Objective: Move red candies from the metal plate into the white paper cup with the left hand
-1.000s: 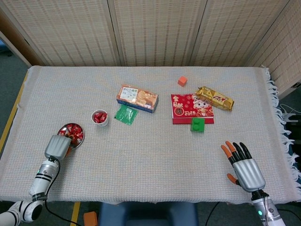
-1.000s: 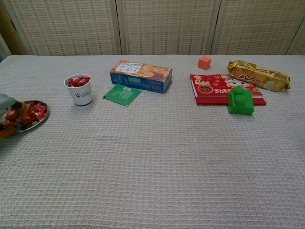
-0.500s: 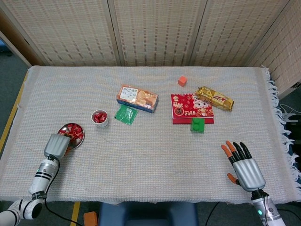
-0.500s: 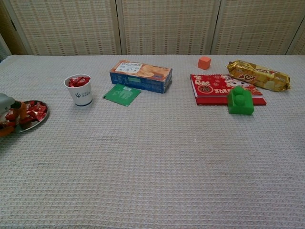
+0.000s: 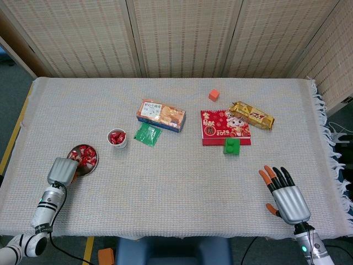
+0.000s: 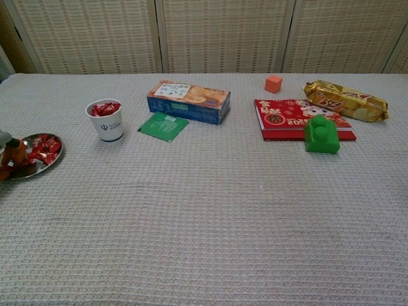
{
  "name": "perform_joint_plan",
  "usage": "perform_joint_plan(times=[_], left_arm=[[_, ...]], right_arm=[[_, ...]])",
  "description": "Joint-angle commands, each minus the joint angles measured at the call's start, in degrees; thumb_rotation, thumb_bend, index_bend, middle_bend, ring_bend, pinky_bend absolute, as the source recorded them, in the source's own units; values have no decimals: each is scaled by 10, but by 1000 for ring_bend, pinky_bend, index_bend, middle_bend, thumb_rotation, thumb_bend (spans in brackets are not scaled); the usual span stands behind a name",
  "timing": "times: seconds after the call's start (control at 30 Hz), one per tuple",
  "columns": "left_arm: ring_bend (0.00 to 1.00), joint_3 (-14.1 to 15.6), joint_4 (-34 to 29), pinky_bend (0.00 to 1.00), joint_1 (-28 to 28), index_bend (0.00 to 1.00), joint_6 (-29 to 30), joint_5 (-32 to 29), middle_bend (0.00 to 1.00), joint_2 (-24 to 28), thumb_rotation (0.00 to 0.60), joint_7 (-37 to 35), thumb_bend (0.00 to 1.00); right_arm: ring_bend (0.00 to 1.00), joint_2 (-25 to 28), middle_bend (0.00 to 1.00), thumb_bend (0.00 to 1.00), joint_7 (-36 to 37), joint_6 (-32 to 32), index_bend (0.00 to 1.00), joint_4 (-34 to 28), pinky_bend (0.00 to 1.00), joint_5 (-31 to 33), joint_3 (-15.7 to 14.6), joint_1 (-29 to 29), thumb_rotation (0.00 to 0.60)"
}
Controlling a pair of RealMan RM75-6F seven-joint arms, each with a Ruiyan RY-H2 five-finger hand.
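The metal plate (image 5: 92, 164) lies near the table's left front, with red candies (image 5: 83, 153) heaped on its far side. In the chest view the metal plate (image 6: 53, 161) and the candies (image 6: 43, 146) sit at the left edge. The white paper cup (image 5: 117, 138) stands behind and to the right of it, and the cup (image 6: 106, 124) holds several red candies. My left hand (image 5: 62, 170) hovers at the plate's near-left rim, back up, fingers (image 6: 13, 153) curled downward; whether they hold a candy is hidden. My right hand (image 5: 285, 196) lies spread at the front right, holding nothing.
A biscuit box (image 5: 160, 115) and a green packet (image 5: 148, 134) lie right of the cup. Further right are a red booklet (image 5: 225, 127), a green block (image 5: 231, 146), an orange cube (image 5: 214, 95) and a golden snack bag (image 5: 251, 115).
My left hand has shifted slightly to the left, uncovering more of the plate. The right hand has not moved.
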Motion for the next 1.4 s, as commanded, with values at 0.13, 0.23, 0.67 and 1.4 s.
perform_joint_plan(times=[0.13, 0.23, 0.67, 1.4], left_arm=[[830, -2, 8, 1000, -2, 526, 1, 0, 552, -6, 600, 8, 385], [831, -3, 10, 1000, -2, 552, 2, -2, 580, -7, 600, 9, 388], [830, -7, -1, 1000, 0, 604, 10, -1, 627, 0, 600, 11, 418], [831, -90, -105, 1000, -97, 613, 15, -7, 640, 24, 600, 83, 423]], right_arm=[[0, 2, 0, 116, 2, 1, 0, 0, 0, 0, 0, 0, 600], [0, 2, 0, 116, 2, 0, 0, -1, 0, -1, -1, 0, 600], [0, 2, 0, 116, 3, -1, 0, -1, 0, -2, -2, 1, 600], [0, -2, 0, 116, 4, -2, 0, 4, 0, 9, 6, 3, 600]])
